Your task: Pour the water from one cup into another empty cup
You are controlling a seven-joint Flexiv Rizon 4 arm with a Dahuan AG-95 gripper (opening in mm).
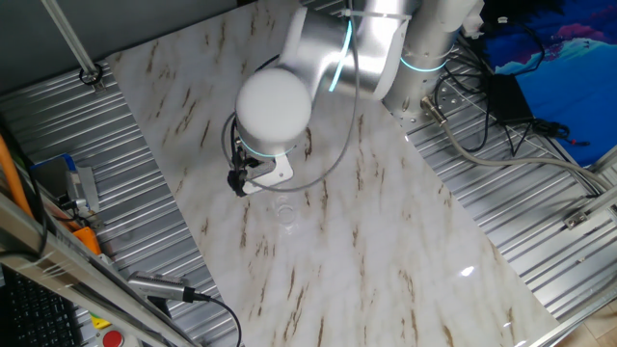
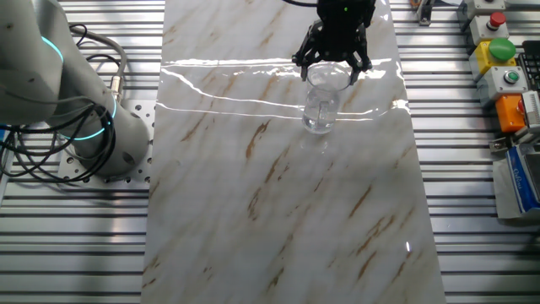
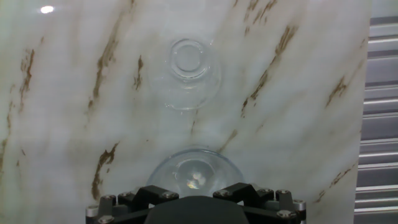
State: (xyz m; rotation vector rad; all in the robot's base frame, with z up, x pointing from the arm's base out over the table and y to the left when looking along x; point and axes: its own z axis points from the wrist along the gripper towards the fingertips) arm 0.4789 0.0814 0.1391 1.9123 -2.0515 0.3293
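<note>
The larger clear tumbler [image 2: 322,100] is seen over the marble-patterned bench [image 2: 278,211], near the far edge in the other fixed view, directly beneath the black end effector [image 2: 332,63]. In the hand view, the tumbler's round rim [image 3: 194,173] is shown just ahead of the end effector's body [image 3: 196,208], with faint glints at its bottom that may be the water; how much is in it cannot be judged. The smaller, narrower clear cup [image 3: 187,70] is seen upright further along the bench in the hand view, well apart from the tumbler, with only bare marble between them. In one fixed view, a faint glassy shape [image 1: 285,209] is made out on the bench just below the white wrist of the arm [image 1: 274,108]; which cup it is cannot be told.

Ribbed metal surfaces are seen on either side of the bench, with a box of coloured buttons [image 2: 503,59] beyond the right edge.

The end effector's dark fingers [image 2: 304,61] are spread on either side of the tumbler's rim. Whether they press on the glass cannot be told.
</note>
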